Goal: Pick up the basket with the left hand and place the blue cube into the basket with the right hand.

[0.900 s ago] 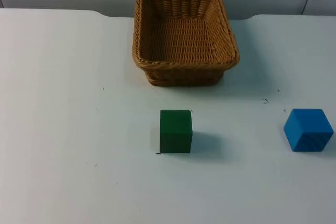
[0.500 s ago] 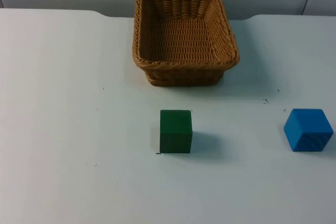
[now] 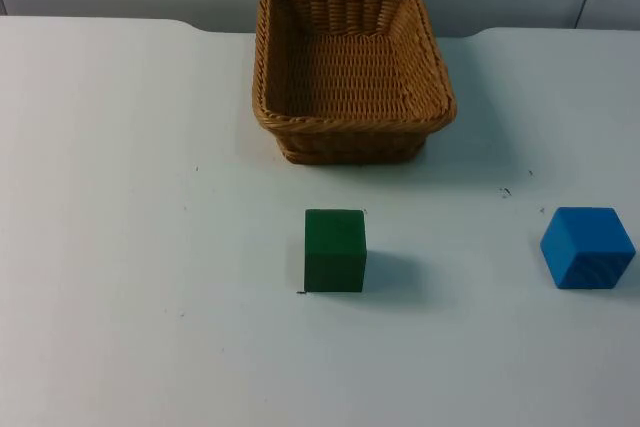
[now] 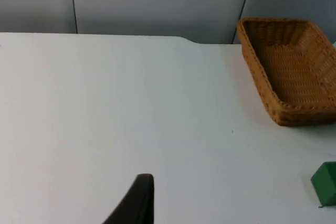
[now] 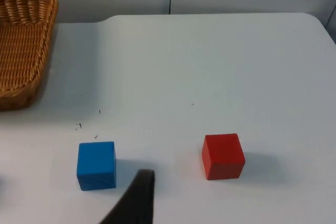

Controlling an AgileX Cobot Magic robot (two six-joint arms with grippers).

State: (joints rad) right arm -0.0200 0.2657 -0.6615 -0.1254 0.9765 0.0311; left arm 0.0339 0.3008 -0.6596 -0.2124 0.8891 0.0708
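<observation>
- Left claw (image 4: 137, 203) hovers over bare tabletop (image 3: 120, 247), well short of the basket (image 3: 350, 72); I cannot tell its opening.
- Right claw (image 5: 137, 199) hangs just beside the blue cube (image 5: 96, 164); opening likewise unclear.

A single matte black, tapering fingertip of each gripper shows: left gripper (image 4: 137, 203), right gripper (image 5: 137, 199)

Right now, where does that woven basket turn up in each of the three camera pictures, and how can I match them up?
Top view: the basket sits empty at the far middle of the table, by the grey wall.
Left wrist view: the basket shows beside the green cube.
Right wrist view: part of the basket shows, with the blue cube nearer the camera.
Shared landmark: the green cube links top and left wrist; the blue cube links top and right wrist.
</observation>
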